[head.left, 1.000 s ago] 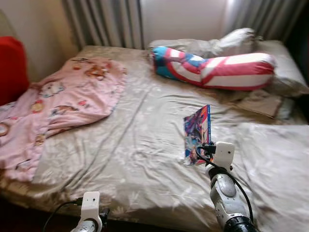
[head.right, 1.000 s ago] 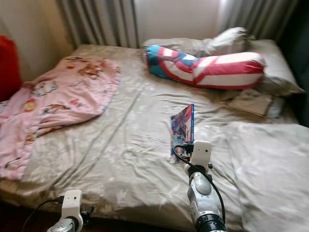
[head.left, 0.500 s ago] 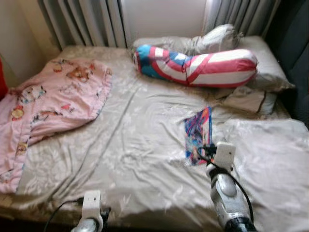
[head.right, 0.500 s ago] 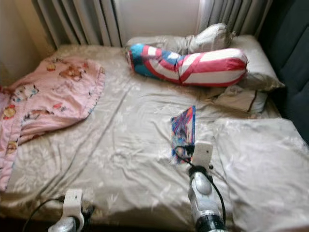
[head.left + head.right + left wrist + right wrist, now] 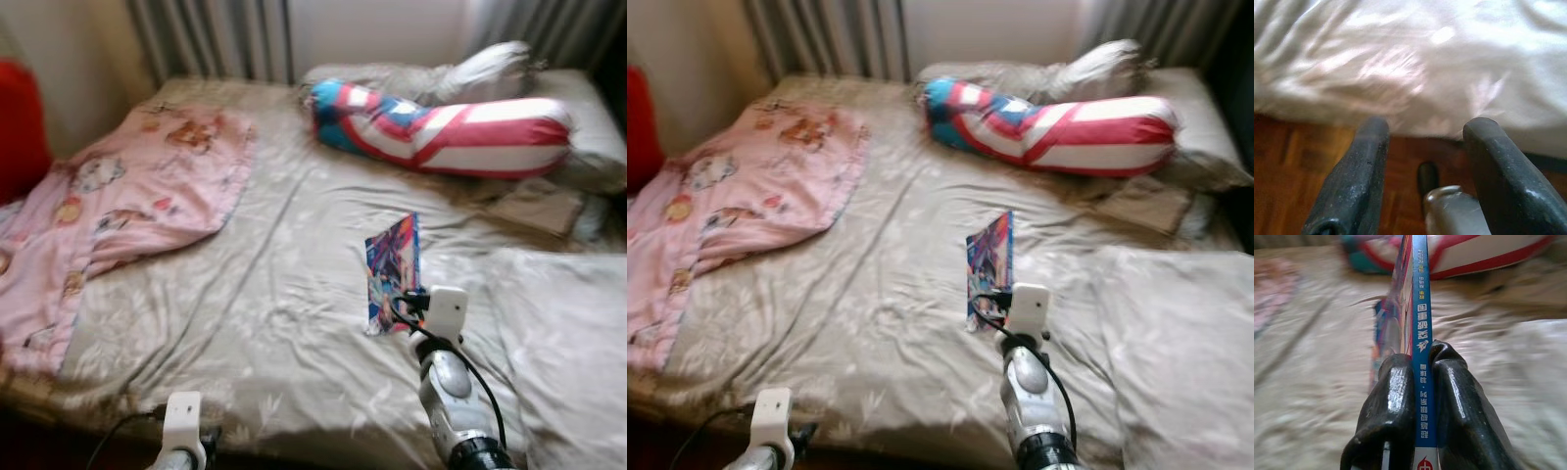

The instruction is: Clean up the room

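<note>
Head views: I see a bed (image 5: 274, 323) with a wrinkled beige sheet. A pink blanket (image 5: 127, 196) lies rumpled over its left side, spilling off the near-left edge. A striped bolster (image 5: 446, 132) in red, white and blue lies across the head of the bed, with pale pillows (image 5: 588, 127) behind it and another pillow (image 5: 568, 333) at the right. Something red (image 5: 22, 137) stands at the far left by the wall. My right arm reaches over the bed; a colourful book (image 5: 394, 269) stands on edge just past its wrist, above the sheet. My left arm is low at the near edge of the bed, idle.

Left wrist view: the left pincer (image 5: 1425, 171) is released, fingers (image 5: 1359, 171) spread wide, nothing between them. It hangs over wooden floor (image 5: 1283, 166) beside the draped edge of the sheet.

Right wrist view: the right pincer (image 5: 1422, 406) is clenched on the book's (image 5: 1420, 333) blue spine, one finger on each side, the book held upright and edge-on over the bed.

Progress, my reading: early. The book is picked up but not yet put anywhere. The blanket looks unfolded, the sheet unsmoothed, the pillows scattered. Most of the tidying is left.
</note>
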{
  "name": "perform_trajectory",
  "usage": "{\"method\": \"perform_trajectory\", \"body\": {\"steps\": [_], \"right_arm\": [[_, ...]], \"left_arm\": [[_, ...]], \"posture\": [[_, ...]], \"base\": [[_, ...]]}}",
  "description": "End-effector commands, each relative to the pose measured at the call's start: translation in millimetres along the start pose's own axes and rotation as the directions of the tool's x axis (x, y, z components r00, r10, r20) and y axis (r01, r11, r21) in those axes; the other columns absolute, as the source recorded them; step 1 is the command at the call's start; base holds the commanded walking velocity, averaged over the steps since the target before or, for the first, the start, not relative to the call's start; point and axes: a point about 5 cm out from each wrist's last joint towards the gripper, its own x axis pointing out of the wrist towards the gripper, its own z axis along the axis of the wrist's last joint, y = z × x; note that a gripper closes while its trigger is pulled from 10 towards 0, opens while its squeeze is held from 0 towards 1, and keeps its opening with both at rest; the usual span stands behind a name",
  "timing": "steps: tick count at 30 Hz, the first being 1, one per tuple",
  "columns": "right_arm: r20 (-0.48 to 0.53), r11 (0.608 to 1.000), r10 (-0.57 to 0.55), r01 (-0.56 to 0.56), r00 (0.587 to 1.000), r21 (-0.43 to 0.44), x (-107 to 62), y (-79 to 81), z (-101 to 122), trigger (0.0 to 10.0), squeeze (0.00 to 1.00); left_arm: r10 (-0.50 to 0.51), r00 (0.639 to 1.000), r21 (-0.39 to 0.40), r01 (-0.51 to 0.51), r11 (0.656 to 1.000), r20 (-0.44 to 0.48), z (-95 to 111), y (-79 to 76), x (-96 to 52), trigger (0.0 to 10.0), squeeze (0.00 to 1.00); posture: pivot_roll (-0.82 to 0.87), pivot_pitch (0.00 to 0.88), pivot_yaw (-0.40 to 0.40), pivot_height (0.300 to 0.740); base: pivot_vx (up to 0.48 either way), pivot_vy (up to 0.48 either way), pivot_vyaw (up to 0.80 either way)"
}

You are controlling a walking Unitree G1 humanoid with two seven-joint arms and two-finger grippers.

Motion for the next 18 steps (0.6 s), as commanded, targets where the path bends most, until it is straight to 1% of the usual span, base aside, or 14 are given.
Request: {"method": "perform_trajectory", "body": {"steps": [1, 7, 15, 18], "right_arm": [[0.046, 1.0, 0.001, -0.002, 0.999, 0.01, 3.1, 2.5, 9.4, 10.0, 0.0], [0.05, 1.0, 0.0, -0.001, 0.999, 0.007, 2.9, 2.3, 9.6, 10.0, 0.0], [0.052, 1.0, 0.0, 0.0, 0.999, 0.005, 3.2, 2.2, 10.1, 10.0, 0.0], [0.045, 1.0, 0.027, -0.028, 0.999, 0.008, 3.3, 5.6, 9.2, 10.0, 0.0]], "left_arm": [[0.003, 1.0, 0.001, -0.003, 1.0, -0.008, -0.9, 2.3, -0.2, 10.0, 0.0], [0.001, 1.0, 0.0, -0.001, 1.0, -0.009, -1.3, 1.5, -0.3, 10.0, 0.0], [0.002, 1.0, 0.003, -0.002, 1.0, -0.002, 0.0, 1.2, 0.0, 10.0, 0.0], [0.003, 1.0, 0.005, -0.003, 1.0, -0.005, -0.2, 1.7, 0.0, 10.0, 0.0]], "posture": [[-0.09, 0.048, -0.002, 0.74], [-0.09, 0.043, -0.003, 0.74], [-0.09, 0.053, -0.003, 0.74], [-0.09, 0.055, -0.002, 0.74]], "base": [[0.326, 0.0, 0.0], [0.328, 0.0, 0.0], [0.0, 0.0, 0.0], [0.0, 0.0, 0.0]]}}
